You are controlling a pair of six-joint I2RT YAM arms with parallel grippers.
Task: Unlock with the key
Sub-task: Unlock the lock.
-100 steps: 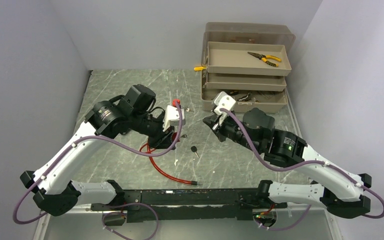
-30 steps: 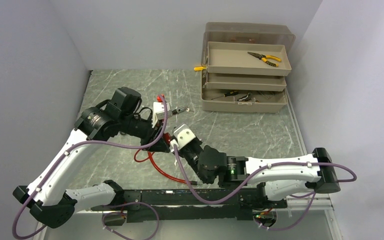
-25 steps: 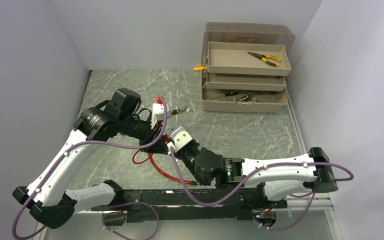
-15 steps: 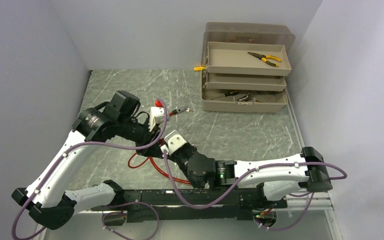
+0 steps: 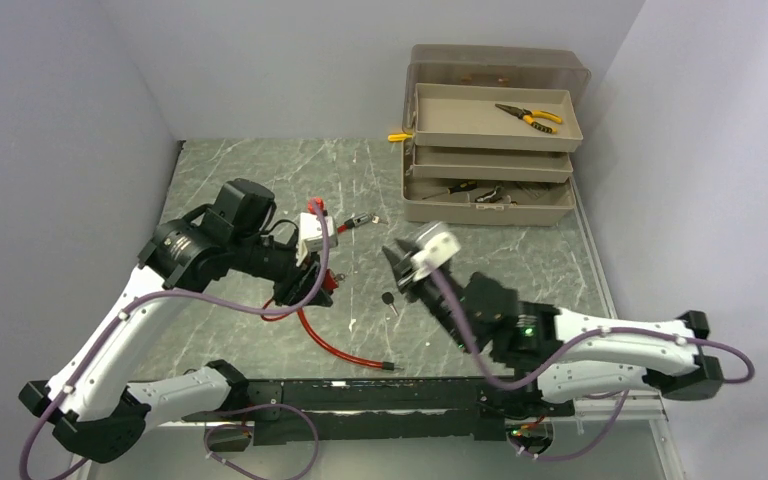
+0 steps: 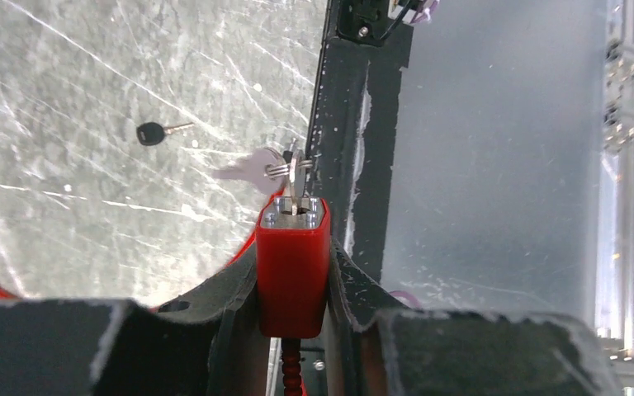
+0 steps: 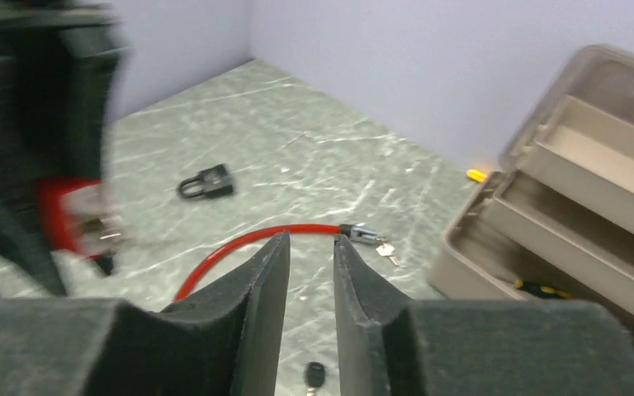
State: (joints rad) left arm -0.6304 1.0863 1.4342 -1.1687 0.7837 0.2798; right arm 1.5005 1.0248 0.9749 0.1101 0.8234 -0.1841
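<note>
In the left wrist view, my left gripper is shut on a red cable lock, its fingers pressing both sides. A silver key stands in the lock's top face, with a ring and a second key hanging from it. From above, my left gripper sits at centre left. My right gripper hovers to its right, apart from the lock. Its fingers show a narrow gap with nothing between them. A black-headed key lies on the table below it.
The lock's red cable loops over the table toward the near rail. Its metal end lies by small keys. A black padlock rests further back. An open tan toolbox with pliers stands back right.
My right arm has pulled away from the lock at the left gripper, swinging right and up, and its jaws have parted. The left gripper, still holding the lock, has shifted slightly left.
</note>
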